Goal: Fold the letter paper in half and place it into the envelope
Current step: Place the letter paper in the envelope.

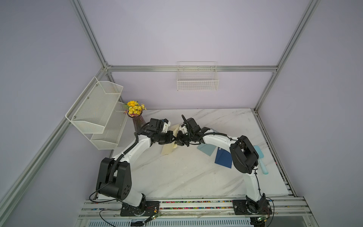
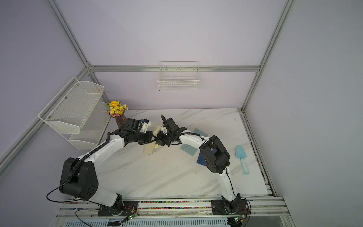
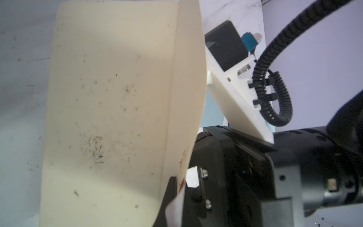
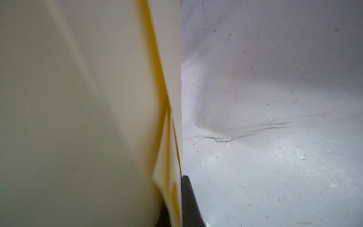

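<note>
The cream letter paper (image 1: 167, 150) hangs above the marble table (image 1: 186, 176), bent along a crease into two panels (image 3: 110, 110). My left gripper (image 1: 173, 140) and right gripper (image 1: 179, 141) meet tip to tip at its upper edge, both shut on it. The left wrist view shows the sheet's edge pinched between dark fingers (image 3: 170, 188). In the right wrist view, layered paper edges (image 4: 78, 118) run into my right gripper (image 4: 174, 196). A light blue envelope (image 1: 206, 149) and a dark blue envelope (image 1: 224, 159) lie flat to the right, partly under the right arm.
A teal scoop (image 2: 242, 158) lies near the table's right edge. A vase of yellow flowers (image 1: 135, 110) stands at the back left beside a white mesh shelf (image 1: 94, 110). A wire basket (image 1: 197, 80) hangs on the back wall.
</note>
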### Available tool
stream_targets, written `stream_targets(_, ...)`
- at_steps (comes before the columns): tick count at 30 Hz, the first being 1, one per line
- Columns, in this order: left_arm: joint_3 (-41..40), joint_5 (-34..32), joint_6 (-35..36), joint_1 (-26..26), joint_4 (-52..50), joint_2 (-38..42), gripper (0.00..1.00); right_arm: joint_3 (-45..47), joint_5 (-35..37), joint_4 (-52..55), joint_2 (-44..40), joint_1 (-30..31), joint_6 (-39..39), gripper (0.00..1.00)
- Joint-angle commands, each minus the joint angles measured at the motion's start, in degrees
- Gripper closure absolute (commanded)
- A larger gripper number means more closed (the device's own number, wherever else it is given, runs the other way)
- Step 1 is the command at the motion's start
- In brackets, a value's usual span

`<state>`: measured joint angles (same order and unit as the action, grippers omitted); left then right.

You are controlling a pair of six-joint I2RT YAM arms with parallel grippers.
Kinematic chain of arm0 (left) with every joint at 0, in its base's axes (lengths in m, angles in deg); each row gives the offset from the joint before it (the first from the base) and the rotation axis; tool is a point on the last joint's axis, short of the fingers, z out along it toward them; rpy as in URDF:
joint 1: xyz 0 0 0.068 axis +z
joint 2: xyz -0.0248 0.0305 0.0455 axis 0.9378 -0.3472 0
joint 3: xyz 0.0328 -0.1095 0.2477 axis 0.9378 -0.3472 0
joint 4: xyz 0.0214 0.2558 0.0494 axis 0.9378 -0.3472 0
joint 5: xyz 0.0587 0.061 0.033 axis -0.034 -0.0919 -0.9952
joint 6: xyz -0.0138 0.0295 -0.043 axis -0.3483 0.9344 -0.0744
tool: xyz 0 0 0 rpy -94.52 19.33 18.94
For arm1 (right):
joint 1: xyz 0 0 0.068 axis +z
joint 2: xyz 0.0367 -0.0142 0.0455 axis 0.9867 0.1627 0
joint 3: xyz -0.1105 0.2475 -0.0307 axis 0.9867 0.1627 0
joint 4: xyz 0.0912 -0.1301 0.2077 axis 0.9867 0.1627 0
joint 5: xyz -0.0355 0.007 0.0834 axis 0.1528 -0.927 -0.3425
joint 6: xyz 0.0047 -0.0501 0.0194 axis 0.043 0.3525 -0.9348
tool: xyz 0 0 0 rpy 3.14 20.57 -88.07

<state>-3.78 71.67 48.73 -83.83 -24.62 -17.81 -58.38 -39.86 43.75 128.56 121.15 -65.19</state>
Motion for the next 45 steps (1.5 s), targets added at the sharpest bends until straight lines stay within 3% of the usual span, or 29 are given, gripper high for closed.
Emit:
stream_targets(1, -0.3, 9.9, -3.1, -1.3, 4.9, 0.7, 1.0, -3.0, 1.0, -4.1, 0.8, 0.4, -0.7, 1.0)
stream_targets(7, -0.5, 10.2, -1.6, 0.0, 3.8, 0.9, 1.0, -3.1, -0.5, -3.8, -2.4, 0.1, -1.4, 0.99)
stream_targets(17, -0.5, 10.3, 0.1, 2.5, 2.6, 0.1, 1.0, -3.3, -0.2, 3.2, -8.7, -0.7, -0.8, 0.76)
stream_targets(32, 1.3, 10.3, -2.2, 3.6, 3.7, -0.5, 1.0, -0.1, 2.6, 10.5, -11.1, -2.2, 3.9, 0.71)
stream_targets(38, -0.4, 11.6, -5.8, 3.6, 7.2, -0.2, 1.0, -2.9, 5.7, 16.3, -9.3, -2.3, 9.5, 0.61)
stream_targets(45, -1.3, 12.5, -7.7, 3.6, 9.3, 0.2, 1.0, -4.2, 6.9, 17.4, -6.9, -2.3, 11.6, 0.37)
